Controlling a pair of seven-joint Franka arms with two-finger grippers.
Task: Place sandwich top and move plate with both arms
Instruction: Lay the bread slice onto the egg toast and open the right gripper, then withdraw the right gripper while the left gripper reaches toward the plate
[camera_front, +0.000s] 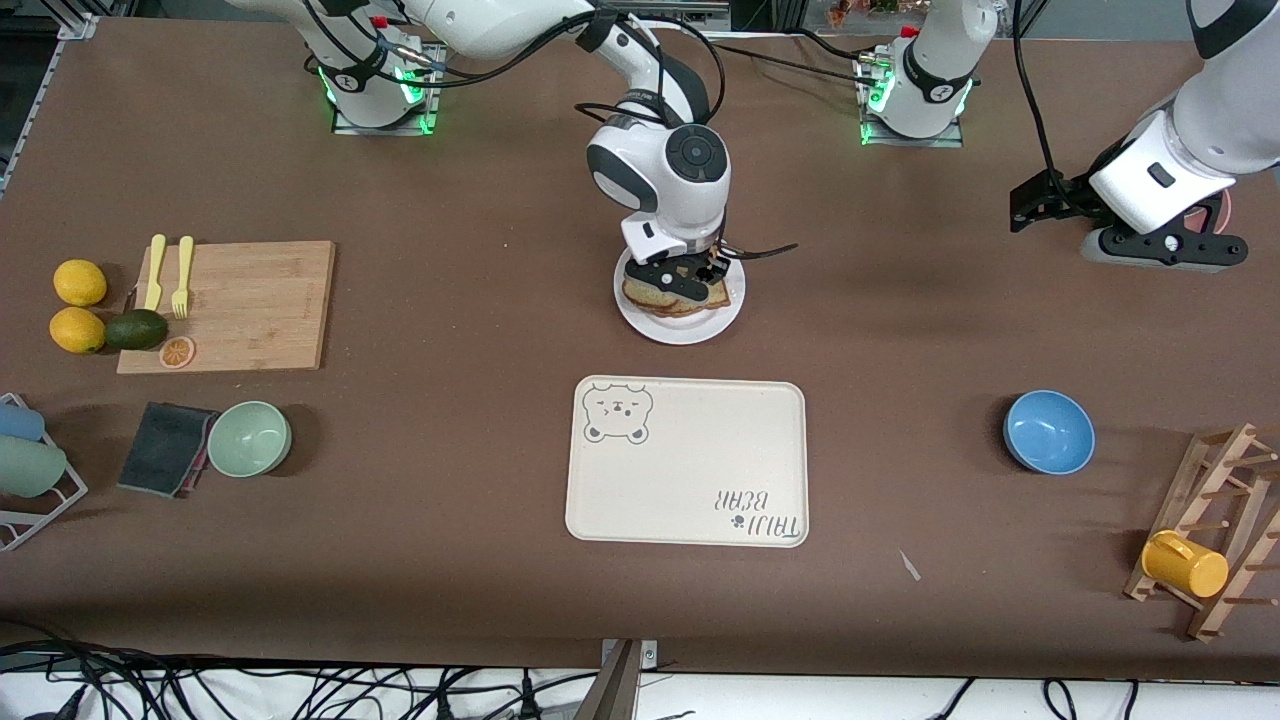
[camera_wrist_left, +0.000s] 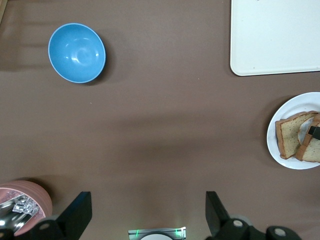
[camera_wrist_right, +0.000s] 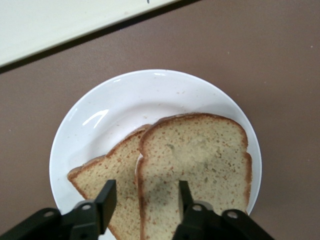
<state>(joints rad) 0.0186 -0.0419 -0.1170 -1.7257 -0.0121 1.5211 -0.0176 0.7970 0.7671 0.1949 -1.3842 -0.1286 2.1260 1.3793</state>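
Observation:
The small white plate (camera_front: 680, 332) (camera_wrist_right: 125, 105) sits mid-table with two bread slices on it. The sandwich top (camera_wrist_right: 195, 155), a plain light-brown slice, lies flat and skewed over the lower slice (camera_wrist_right: 107, 172), covering much of it. My right gripper (camera_front: 690, 270) (camera_wrist_right: 145, 196) hovers just over the bread, open, its fingers astride the top slice's crust edge and holding nothing. My left gripper (camera_front: 1040, 205) (camera_wrist_left: 147, 210) waits open and empty over bare table toward the left arm's end, with the plate (camera_wrist_left: 287, 112) off to one side of its view.
A cream tray with a bear drawing (camera_front: 690, 470) lies nearer the camera than the plate. A blue bowl (camera_front: 1048, 430) and a rack with a yellow mug (camera_front: 1185, 565) stand toward the left arm's end. Cutting board (camera_front: 240, 300), fruit and green bowl (camera_front: 249, 437) lie toward the right arm's end.

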